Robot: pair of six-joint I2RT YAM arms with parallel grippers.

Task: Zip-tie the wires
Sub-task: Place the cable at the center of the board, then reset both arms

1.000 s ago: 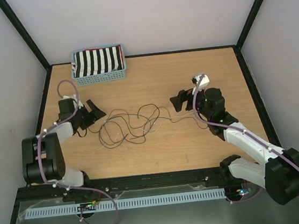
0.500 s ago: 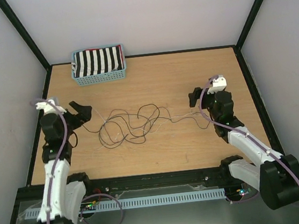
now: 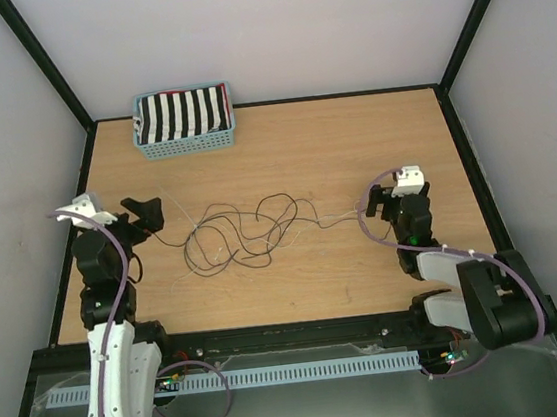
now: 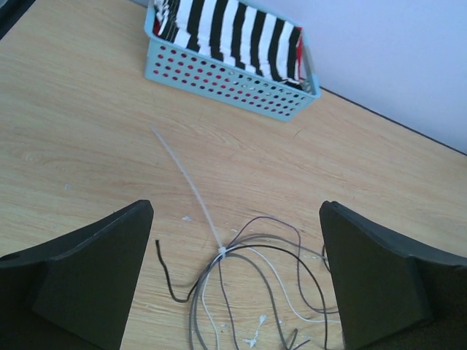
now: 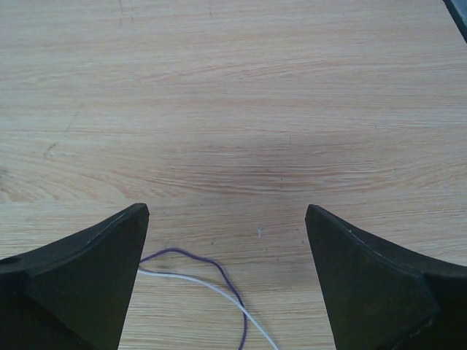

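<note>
One container only: light-blue perforated basket (image 3: 187,144) (image 4: 226,80) at the far left of the wooden table (image 3: 341,141), close to the back edge. Packed full with black-and-white striped cloth (image 3: 182,112) (image 4: 233,29); a little red visible behind the holes in the left wrist view.

Left gripper (image 3: 143,214) (image 4: 235,211) spread wide, dark fingers (image 4: 87,277) far apart, holding nothing and touching nothing. Placed near the left table edge, facing the wires (image 3: 241,235) (image 4: 252,255). Right gripper (image 3: 383,200) (image 5: 226,211) also wide open and empty, over bare wood at the right side.

Wires lying loose in curling loops around the table middle, between the two grippers, mostly dark with some pale strands. Whitish zip tie (image 4: 191,191) at the left end of the bundle, its head just where the strands come together, its long thin tail flat on the wood and pointing toward the basket. Thin strands stretched out from the bundle to the right; two of them, one violet and one white, seen low between the right fingers (image 5: 109,277) in the right wrist view, not touched.

Black frame bars along the table sides, white walls behind and at both sides. Much bare wood in the far half, right of the basket; another bare strip along the near edge, in front of the bundle.
</note>
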